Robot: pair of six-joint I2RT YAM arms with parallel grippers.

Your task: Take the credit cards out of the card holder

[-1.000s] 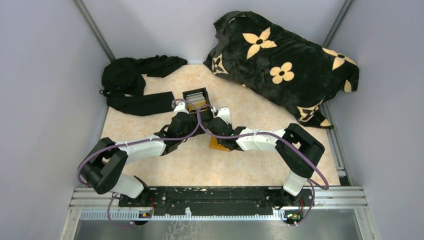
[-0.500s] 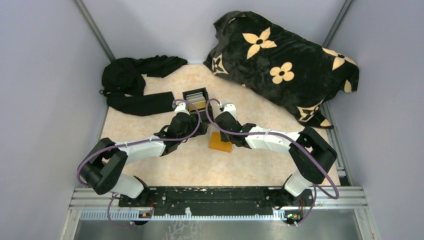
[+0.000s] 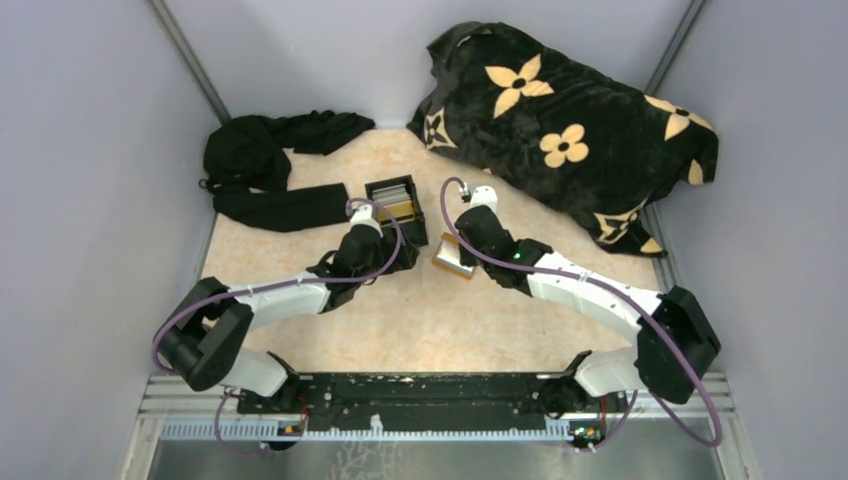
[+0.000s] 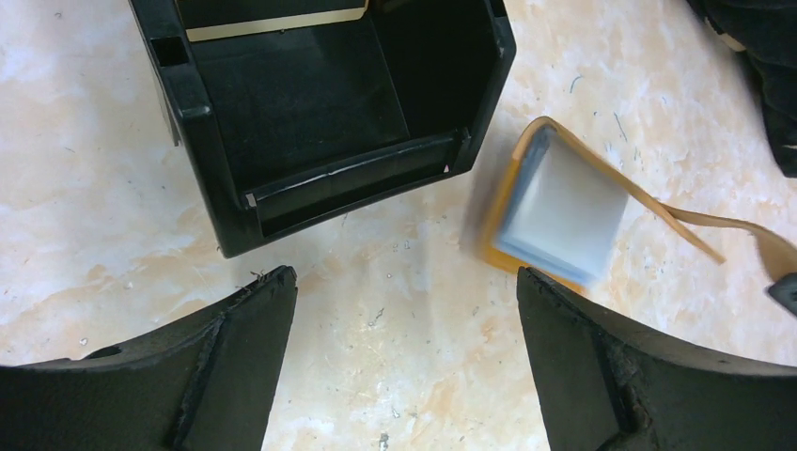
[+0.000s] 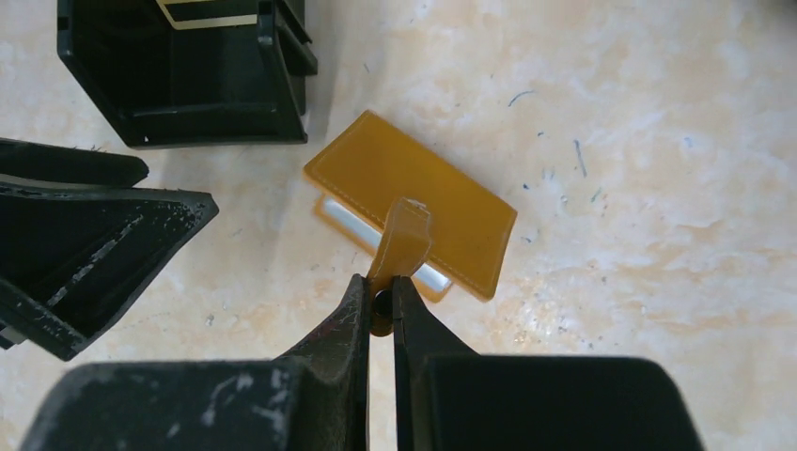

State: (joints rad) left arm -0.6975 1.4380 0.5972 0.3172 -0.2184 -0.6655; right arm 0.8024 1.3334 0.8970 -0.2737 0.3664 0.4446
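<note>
The orange-tan card holder (image 5: 414, 197) hangs open from its strap, just right of the black box. It also shows in the top view (image 3: 452, 254) and the left wrist view (image 4: 526, 164). My right gripper (image 5: 382, 282) is shut on the holder's strap tab (image 5: 402, 240). Silvery-grey credit cards (image 4: 562, 207) sit inside the holder, their edge showing under its flap (image 5: 367, 228). My left gripper (image 4: 404, 282) is open and empty above bare table, just left of the holder; in the top view it (image 3: 385, 240) is beside the box.
A black open-topped box (image 3: 394, 205) holding cards stands left of the holder. A black cloth (image 3: 268, 170) lies at the back left. A flowered black blanket (image 3: 570, 125) fills the back right. Grey walls close in both sides.
My right gripper has carried the card holder by its strap from the table's middle toward the back, up beside the box. My left arm has barely moved.
</note>
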